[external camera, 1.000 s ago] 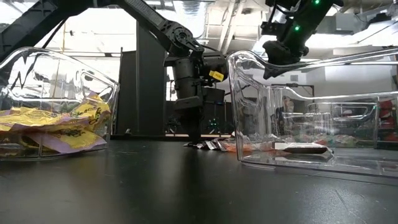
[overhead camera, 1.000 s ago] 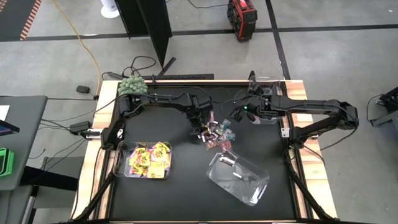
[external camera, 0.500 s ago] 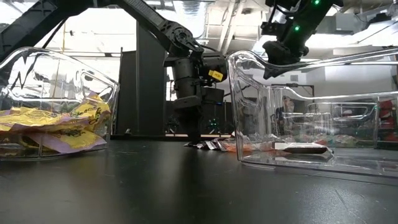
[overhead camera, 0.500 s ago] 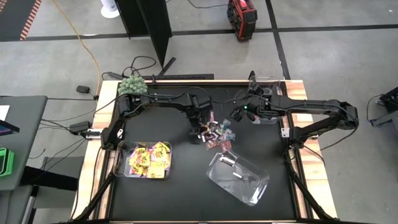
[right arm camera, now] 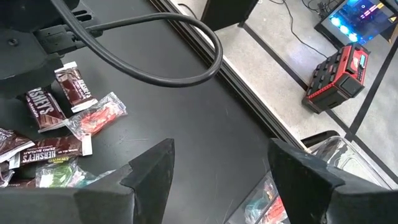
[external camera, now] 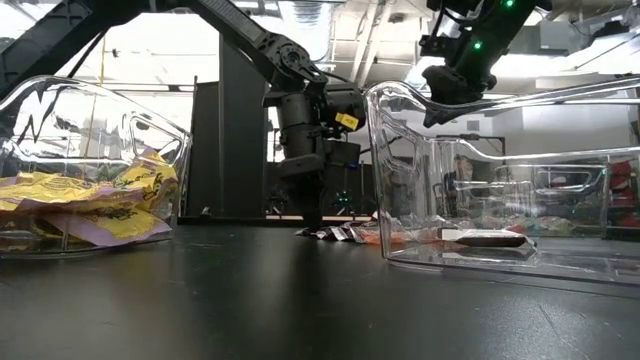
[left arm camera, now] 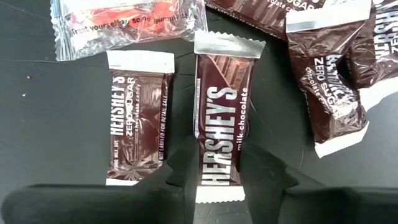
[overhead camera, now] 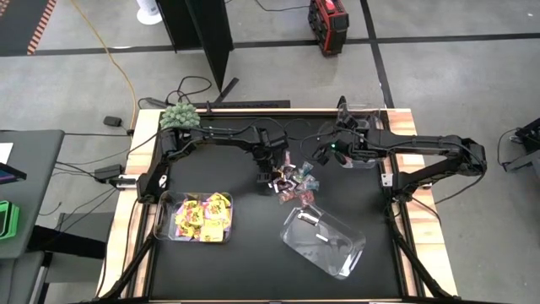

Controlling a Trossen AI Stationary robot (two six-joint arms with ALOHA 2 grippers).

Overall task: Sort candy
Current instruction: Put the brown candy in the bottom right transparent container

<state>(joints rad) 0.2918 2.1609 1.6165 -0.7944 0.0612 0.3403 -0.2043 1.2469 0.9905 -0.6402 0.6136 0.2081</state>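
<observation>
The left claw (left arm camera: 219, 163) has drawn its fingers in around a brown milk-chocolate bar (left arm camera: 221, 118) lying flat on the black bench (overhead camera: 219, 270), where a moment ago they stood wider; the arm itself has hardly shifted over the last second. The fingers now flank the near end of the wrapper and look to be touching it, though the bar is not yet lifted, so I judge this the start of a pick of a dark bar from the mixed candy pile (overhead camera: 294, 181) at the middle of the bench. The left wrist view gives what no other view does: the bar between the fingers, a zero-sugar bar (left arm camera: 138, 118) just beside it, and more dark bars to the other side. The high view gives the layout instead: the bin of yellow packets (overhead camera: 201, 217) at near left, a clear bin (overhead camera: 325, 238) tilted at near right holding a dark bar, and the right claw (right arm camera: 217, 168) spread wide and empty, hanging above the bench just right of the pile. The low view shows the left claw down at the bench surface.
</observation>
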